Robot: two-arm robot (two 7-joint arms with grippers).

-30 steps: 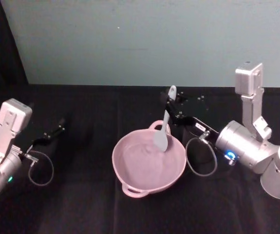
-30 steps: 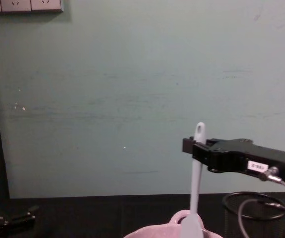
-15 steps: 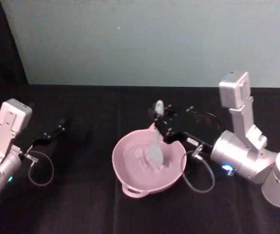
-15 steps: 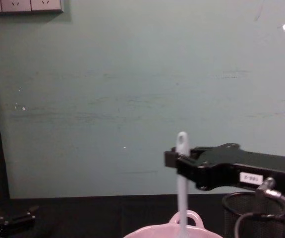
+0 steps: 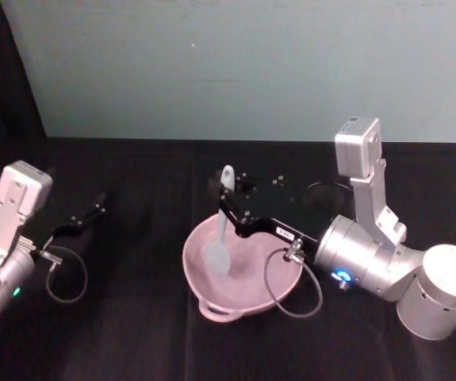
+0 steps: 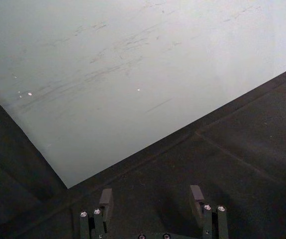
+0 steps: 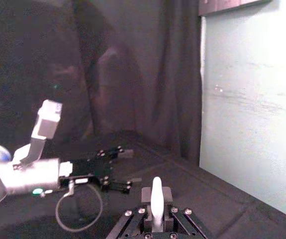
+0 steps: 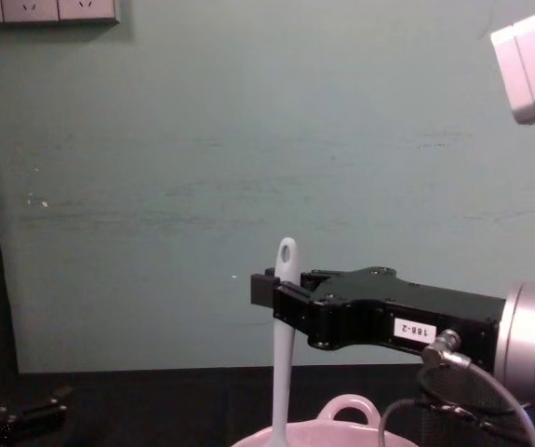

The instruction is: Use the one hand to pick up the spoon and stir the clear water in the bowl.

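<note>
The pale pink bowl (image 5: 247,292) sits mid-table on the black cloth, and its rim and loop handle (image 8: 348,410) rise at the bottom of the chest view. My right gripper (image 5: 226,204) reaches over the bowl from the right, shut on the white spoon (image 5: 222,226) near the handle's top. The spoon (image 8: 282,349) stands nearly upright, its scoop end down inside the left part of the bowl. In the right wrist view the spoon's handle end (image 7: 156,201) sticks up between the fingers. My left gripper (image 5: 91,213) rests open at the far left, well apart from the bowl.
A black wire-mesh cup (image 5: 328,193) stands behind my right arm, partly hidden by it. A grey cable loop (image 5: 289,286) hangs from the right wrist over the bowl's right rim. A pale green wall (image 5: 235,63) closes the table's far side.
My right gripper has carried the spoon leftward across the bowl, from its right rim to its left part. The scoop has gone lower into the bowl. The left arm has stayed still.
</note>
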